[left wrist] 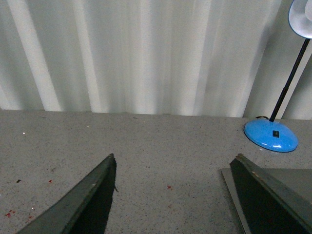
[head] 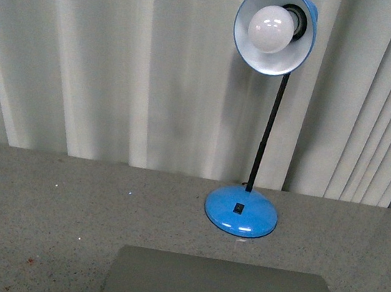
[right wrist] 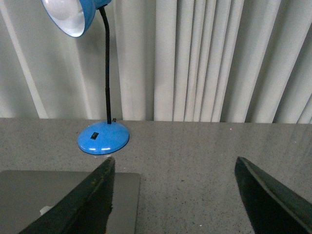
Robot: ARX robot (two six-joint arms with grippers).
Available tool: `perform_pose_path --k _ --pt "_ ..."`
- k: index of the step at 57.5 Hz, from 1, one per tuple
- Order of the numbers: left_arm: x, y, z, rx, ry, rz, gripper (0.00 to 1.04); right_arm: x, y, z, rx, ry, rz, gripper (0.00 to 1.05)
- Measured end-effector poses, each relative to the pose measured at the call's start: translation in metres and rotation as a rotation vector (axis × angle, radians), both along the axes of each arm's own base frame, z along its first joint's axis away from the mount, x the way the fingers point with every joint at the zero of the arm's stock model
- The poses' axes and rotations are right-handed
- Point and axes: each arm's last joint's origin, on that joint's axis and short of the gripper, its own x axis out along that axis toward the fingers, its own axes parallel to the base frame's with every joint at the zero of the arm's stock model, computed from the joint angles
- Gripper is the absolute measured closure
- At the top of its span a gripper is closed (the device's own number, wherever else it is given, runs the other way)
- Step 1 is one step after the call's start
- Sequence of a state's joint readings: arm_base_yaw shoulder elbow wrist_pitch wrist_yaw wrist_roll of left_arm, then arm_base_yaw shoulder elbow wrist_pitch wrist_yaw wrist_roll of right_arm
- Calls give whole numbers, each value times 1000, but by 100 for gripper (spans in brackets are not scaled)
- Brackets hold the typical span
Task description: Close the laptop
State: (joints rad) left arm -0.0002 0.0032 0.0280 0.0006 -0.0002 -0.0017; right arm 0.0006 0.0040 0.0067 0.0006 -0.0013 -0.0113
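The laptop (head: 220, 290) lies flat on the grey speckled table with its plain grey lid up, at the bottom centre of the front view. No screen or keys show. Its corner also shows in the left wrist view (left wrist: 287, 178) behind one finger, and in the right wrist view (right wrist: 48, 187). My left gripper (left wrist: 175, 168) is open and empty over bare table beside the laptop's left edge. My right gripper (right wrist: 175, 168) is open and empty over bare table beside the laptop's right edge. Neither arm shows in the front view.
A blue desk lamp (head: 241, 210) with a white bulb (head: 271, 28) stands just behind the laptop; it shows in the left wrist view (left wrist: 271, 135) and the right wrist view (right wrist: 103, 137). White pleated curtains (head: 120, 64) close off the table's far edge.
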Motion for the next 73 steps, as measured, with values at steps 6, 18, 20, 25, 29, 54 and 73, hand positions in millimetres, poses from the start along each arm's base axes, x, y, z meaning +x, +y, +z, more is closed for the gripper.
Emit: perform_pose_path --k 6,18,20,25,29,54,73 --pt "0 0 0 0 0 0 9 0 0 0 0 0 0 8" --pt "0 0 0 0 0 0 7 0 0 0 0 0 0 7" --pt "0 0 0 0 0 0 7 0 0 0 0 0 0 7" --pt "0 0 0 0 0 0 7 0 0 0 0 0 0 7" --pt "0 0 0 0 0 0 7 0 0 0 0 0 0 7" --pt "0 0 0 0 0 0 7 0 0 0 0 0 0 7" --pt "0 0 0 0 0 0 7 0 0 0 0 0 0 7"
